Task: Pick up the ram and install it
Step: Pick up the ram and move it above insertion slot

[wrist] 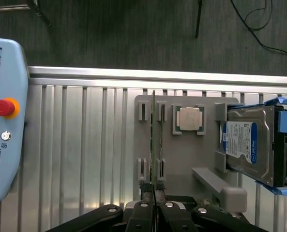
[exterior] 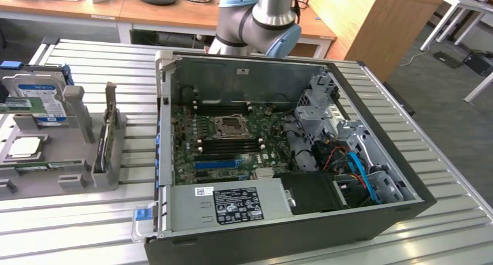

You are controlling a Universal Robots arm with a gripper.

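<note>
One ram [wrist: 153,140] shows edge-on as a thin green stick, standing on its long edge between the clips of the grey holder [wrist: 182,154]. In the exterior view that ram [exterior: 40,167] lies along the near side of that holder [exterior: 46,181], at the view's left. My gripper [wrist: 153,192] hangs well above the holder. Its black fingers [wrist: 144,189] are nearly shut and line up with one end of the stick. I see another ram held between them.
An open PC case [exterior: 165,138] lies on the slatted metal table [exterior: 431,132], its motherboard [exterior: 223,144] showing dark memory slots [exterior: 231,136] beside the CPU socket. The holder also carries a hard drive [wrist: 249,145] and a CPU chip [wrist: 189,118]. A teach pendant [wrist: 5,121] rests nearby.
</note>
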